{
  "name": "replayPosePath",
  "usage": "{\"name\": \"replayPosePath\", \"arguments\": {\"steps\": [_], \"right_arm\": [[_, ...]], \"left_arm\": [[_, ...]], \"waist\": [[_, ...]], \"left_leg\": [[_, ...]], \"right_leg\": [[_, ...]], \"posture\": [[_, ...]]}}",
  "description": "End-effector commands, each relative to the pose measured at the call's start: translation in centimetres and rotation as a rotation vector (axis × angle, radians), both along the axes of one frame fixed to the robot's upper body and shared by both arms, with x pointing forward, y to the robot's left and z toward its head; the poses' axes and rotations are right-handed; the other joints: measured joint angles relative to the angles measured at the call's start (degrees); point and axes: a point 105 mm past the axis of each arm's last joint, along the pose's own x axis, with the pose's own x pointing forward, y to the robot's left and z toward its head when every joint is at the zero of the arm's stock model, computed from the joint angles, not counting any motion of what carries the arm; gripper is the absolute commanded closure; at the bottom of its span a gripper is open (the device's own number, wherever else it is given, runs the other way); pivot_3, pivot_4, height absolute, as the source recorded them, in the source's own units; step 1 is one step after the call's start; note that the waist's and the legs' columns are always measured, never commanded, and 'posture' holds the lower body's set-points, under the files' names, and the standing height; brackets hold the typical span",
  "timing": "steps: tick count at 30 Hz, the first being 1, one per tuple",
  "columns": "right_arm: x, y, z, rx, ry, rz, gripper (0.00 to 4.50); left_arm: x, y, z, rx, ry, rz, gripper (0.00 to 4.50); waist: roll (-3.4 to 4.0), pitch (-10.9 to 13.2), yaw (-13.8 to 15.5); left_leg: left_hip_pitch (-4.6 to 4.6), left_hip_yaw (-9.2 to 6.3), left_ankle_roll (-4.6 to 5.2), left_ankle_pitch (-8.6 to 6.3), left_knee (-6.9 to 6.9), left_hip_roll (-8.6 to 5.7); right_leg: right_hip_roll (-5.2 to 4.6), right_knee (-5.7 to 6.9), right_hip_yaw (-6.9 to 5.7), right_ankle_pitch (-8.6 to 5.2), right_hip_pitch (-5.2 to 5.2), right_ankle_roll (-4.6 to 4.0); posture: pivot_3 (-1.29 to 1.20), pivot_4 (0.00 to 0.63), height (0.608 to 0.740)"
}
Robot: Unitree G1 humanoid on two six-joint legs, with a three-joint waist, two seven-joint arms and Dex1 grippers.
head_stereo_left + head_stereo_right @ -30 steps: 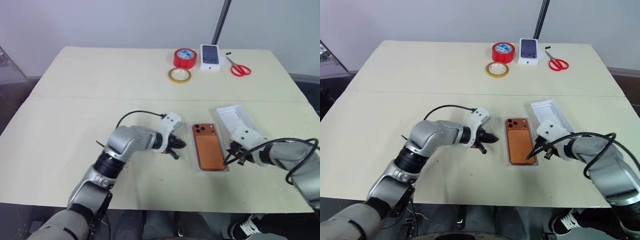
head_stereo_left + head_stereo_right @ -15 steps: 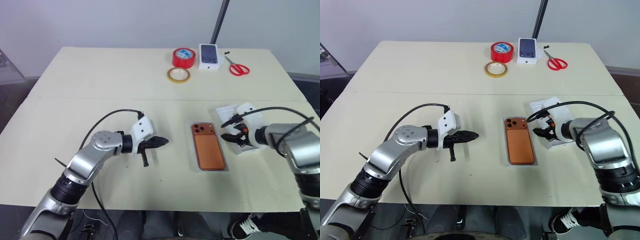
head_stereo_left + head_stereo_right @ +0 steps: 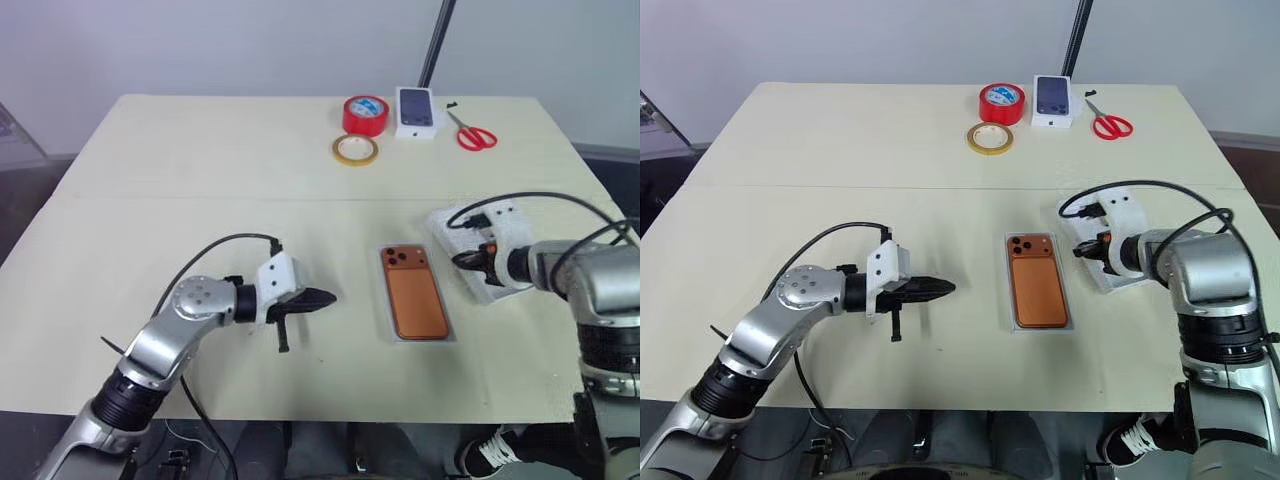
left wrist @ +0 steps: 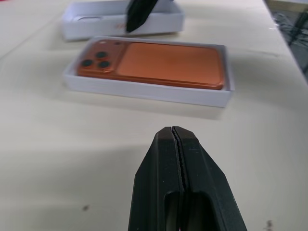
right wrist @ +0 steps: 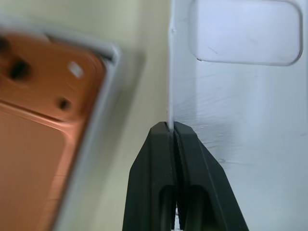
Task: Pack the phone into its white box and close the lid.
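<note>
The phone point(image 3: 416, 296) lies flat in the white box point(image 3: 386, 320), back up, with its dark lenses at the far end. The box sits on the table point(image 3: 200, 180), in front of the robot.

Just to the right of it lies the lid point(image 3: 470, 228), open side up. The right claw point(image 3: 470, 262) is pinched shut on the lid's thin wall, the side next to the box — you can see the white edge squeezed between its fingers in the right wrist view.

The left claw point(image 3: 318, 298) is shut too, with nothing in it. It hangs over the table to the left of the box, pointing at it.

The lid still has to be lifted, turned over and put on top. The grip is only on a thin edge — so the lid could slip out or swing when it goes up. It could also bump the box and push it crooked, or come down tilted and not close.
</note>
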Motion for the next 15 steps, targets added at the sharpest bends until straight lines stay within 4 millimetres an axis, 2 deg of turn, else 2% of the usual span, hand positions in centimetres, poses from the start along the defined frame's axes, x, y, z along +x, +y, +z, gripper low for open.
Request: {"name": "replayPosePath", "arguments": {"steps": [1,4,8,9,12,15], "right_arm": [[-1.1,3.3,5.6,0.213,-0.188,0.167,4.45],[-1.9,6.2,6.7,0.363,-0.218,0.303,4.45],[-3.4,12.0,6.2,0.628,-0.151,0.447,4.45],[-4.0,13.2,6.0,0.701,-0.11,0.427,4.45],[-5.2,15.8,3.5,0.856,0.043,0.284,4.45],[-5.9,16.2,1.3,0.86,0.11,0.163,4.45]], "left_arm": [[2.0,2.5,1.3,-0.085,-0.005,0.166,4.5],[3.3,3.6,1.6,-0.125,0.007,0.252,4.5],[4.3,3.7,1.9,-0.142,-0.004,0.275,4.5],[4.4,3.5,1.9,-0.136,-0.012,0.268,4.5],[4.6,3.2,2.0,-0.13,-0.025,0.255,4.5],[4.4,2.7,2.2,-0.137,-0.025,0.235,4.5]], "waist": [[0.04,0.01,-0.06],[0.03,0.0,-0.02],[0.01,0.0,-0.04],[0.01,0.0,0.25],[-0.02,0.01,-0.06],[0.01,0.02,-0.3]], "left_leg": [[0.01,0.0,0.0,0.0,-0.02,0.03],[0.02,-0.04,0.0,0.0,-0.05,0.11],[-0.01,0.0,0.01,0.0,0.01,0.1],[-0.03,-0.01,0.01,0.0,0.02,0.1],[-0.15,0.0,0.11,-0.05,0.09,0.07],[-0.16,0.1,0.12,-0.06,0.14,0.02]], "right_leg": [[0.03,0.0,0.0,0.0,0.0,0.0],[0.1,0.0,-0.02,0.0,0.02,0.0],[0.08,0.01,-0.02,0.0,0.01,0.0],[0.08,0.05,-0.02,0.01,0.0,-0.01],[0.0,-0.05,-0.07,0.0,0.01,0.0],[0.04,0.03,-0.02,0.01,-0.06,0.02]], "posture": [[0.0,0.15,0.717],[0.0,0.15,0.717],[0.0,0.15,0.717],[0.0,0.15,0.717],[0.0,0.15,0.717],[0.0,0.15,0.717]]}}
